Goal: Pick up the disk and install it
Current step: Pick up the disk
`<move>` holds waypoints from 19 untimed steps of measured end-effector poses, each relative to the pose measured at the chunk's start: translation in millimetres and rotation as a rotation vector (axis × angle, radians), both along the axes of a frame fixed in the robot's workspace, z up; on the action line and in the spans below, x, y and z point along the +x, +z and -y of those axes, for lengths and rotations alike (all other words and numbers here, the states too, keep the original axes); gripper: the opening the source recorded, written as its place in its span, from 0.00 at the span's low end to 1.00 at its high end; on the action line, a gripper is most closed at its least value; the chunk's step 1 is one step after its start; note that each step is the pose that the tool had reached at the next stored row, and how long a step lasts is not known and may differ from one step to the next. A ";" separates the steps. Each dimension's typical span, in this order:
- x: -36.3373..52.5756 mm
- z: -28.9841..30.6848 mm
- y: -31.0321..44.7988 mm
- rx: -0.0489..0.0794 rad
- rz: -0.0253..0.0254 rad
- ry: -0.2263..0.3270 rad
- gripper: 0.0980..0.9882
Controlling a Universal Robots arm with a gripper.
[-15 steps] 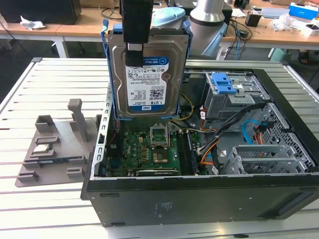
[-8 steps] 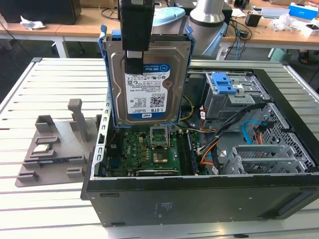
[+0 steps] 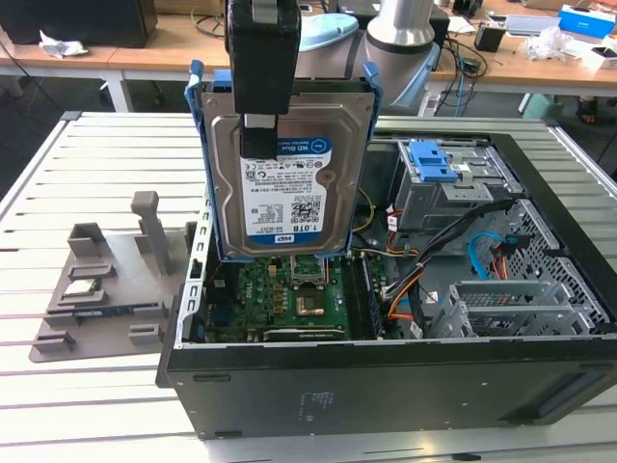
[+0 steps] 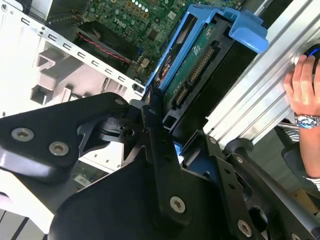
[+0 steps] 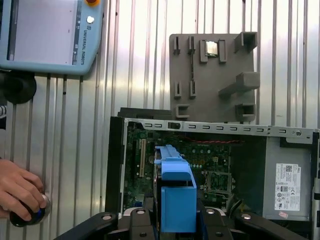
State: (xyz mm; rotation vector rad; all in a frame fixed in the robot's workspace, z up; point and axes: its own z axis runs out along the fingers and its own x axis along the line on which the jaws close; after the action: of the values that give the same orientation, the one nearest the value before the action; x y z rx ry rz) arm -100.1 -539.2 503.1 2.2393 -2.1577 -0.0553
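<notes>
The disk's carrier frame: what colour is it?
Blue. The carrier frame runs along the edges of the disk, best seen in the exterior view.

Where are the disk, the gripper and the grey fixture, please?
disk [image 3: 289, 188], exterior view, on its printed label.
gripper [image 3: 259, 143], exterior view, between its fingertips.
grey fixture [image 3: 135, 289], exterior view, on its flat base.

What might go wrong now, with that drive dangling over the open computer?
The silver metal hard drive in its blue plastic frame hangs upright from the jaws, gripped near its top; a slip could drop it onto the green circuit board below. Loose orange cables might snag it. A person's hand rests on the slatted metal table nearby.
</notes>
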 end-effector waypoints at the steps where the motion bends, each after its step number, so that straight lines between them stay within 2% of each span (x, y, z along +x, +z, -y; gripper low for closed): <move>1: -0.1 3.6 -0.1 0.000 0.0000 0.000 0.30; 6: 0.0 4.4 -0.1 0.000 0.0000 0.000 0.30; 11: 5.9 4.4 0.0 0.000 0.0000 0.000 0.30; 16: 17.9 4.5 0.0 0.000 0.0000 0.000 0.30; 19: 28.8 4.5 0.0 0.000 0.0000 0.000 0.30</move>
State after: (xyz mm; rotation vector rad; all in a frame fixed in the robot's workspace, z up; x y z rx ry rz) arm -71.3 -543.7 503.0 2.2394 -2.1577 -0.0554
